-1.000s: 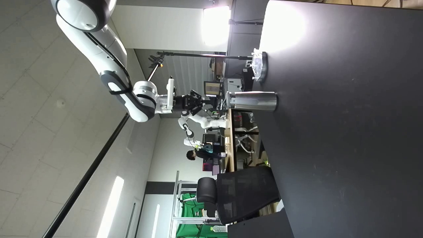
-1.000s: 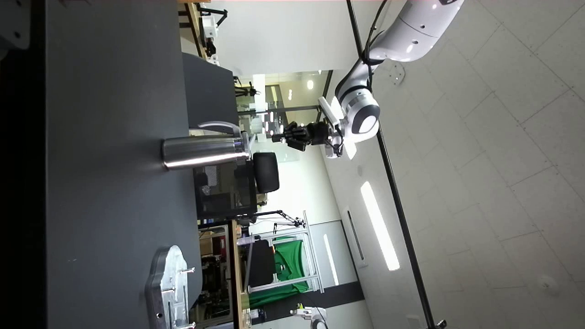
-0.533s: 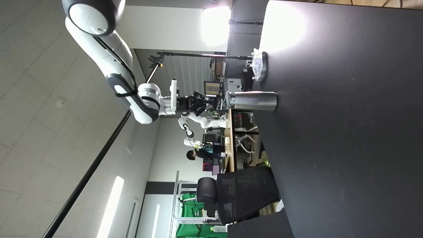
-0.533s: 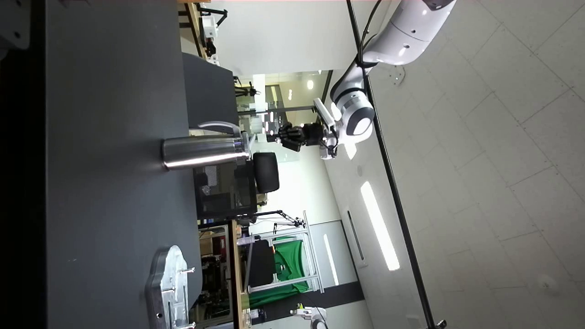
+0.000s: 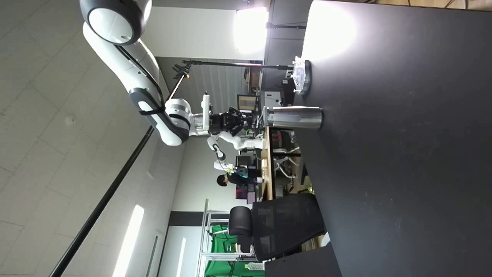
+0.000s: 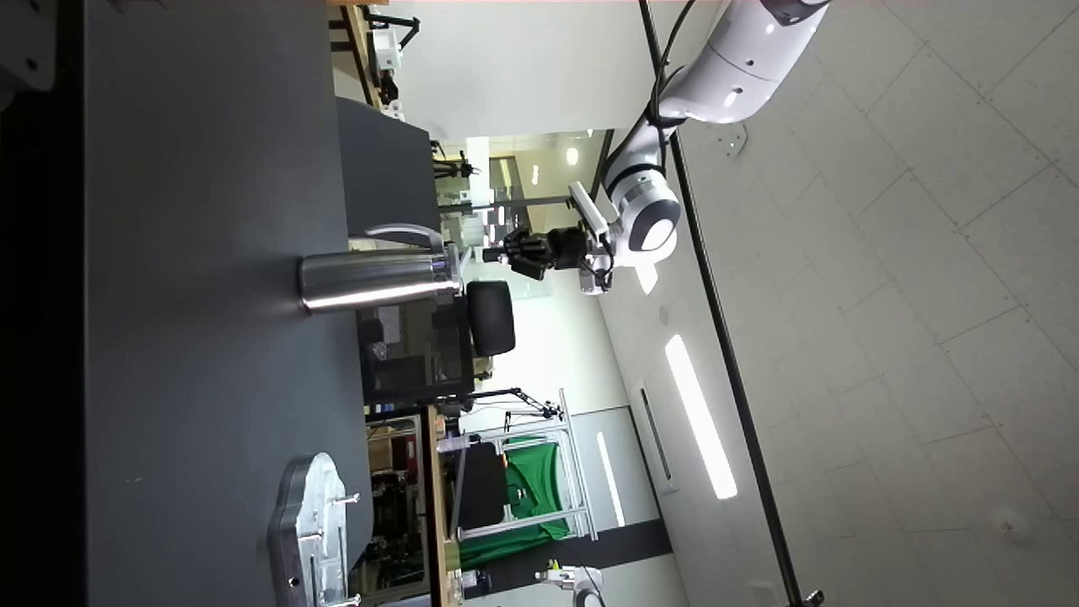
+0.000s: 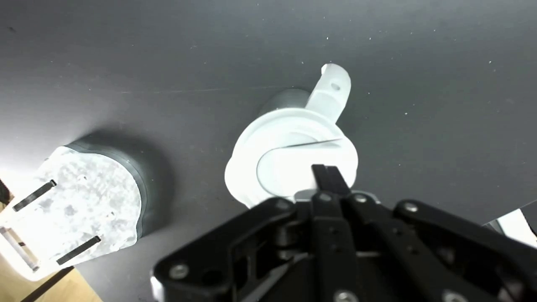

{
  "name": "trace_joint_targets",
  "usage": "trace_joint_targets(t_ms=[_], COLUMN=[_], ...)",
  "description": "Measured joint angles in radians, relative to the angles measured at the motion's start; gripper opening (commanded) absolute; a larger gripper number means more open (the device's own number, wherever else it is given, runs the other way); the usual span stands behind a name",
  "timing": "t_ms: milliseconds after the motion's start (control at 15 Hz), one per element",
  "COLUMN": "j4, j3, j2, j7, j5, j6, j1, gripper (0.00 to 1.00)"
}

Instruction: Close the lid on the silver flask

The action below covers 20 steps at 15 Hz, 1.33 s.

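The silver flask stands upright on the dark table; both exterior pictures lie on their side. Its shiny metal body point(image 5: 295, 117) also shows in an exterior view point(image 6: 367, 280), with a curved handle point(image 6: 405, 228). A small pale lid piece point(image 6: 465, 258) sticks up at a tilt from its top. In the wrist view the flask's white top point(image 7: 243, 167) and its lid flap point(image 7: 289, 165) are seen from above, partly covered by the fingers. My gripper point(image 7: 326, 167) is shut and empty, pointing down. In an exterior view the gripper point(image 6: 489, 255) is just above the lid, with a small gap.
A clear-topped plate with dark base point(image 6: 316, 531) lies on the table point(image 5: 403, 154) beside the flask; it also shows in the wrist view point(image 7: 84, 201). A black office chair point(image 5: 288, 227) stands past the table edge.
My arm and shut gripper have moved down toward the flask's top, narrowing the gap. The flask and the plate have not moved.
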Motion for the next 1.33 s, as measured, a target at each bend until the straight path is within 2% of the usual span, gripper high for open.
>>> trace_joint_targets(t_ms=[1333], j4=[0.031], j3=[0.000], j2=[0.047], j7=[0.000], j5=[-0.001], j6=[0.000], j1=[0.013], gripper=[0.00])
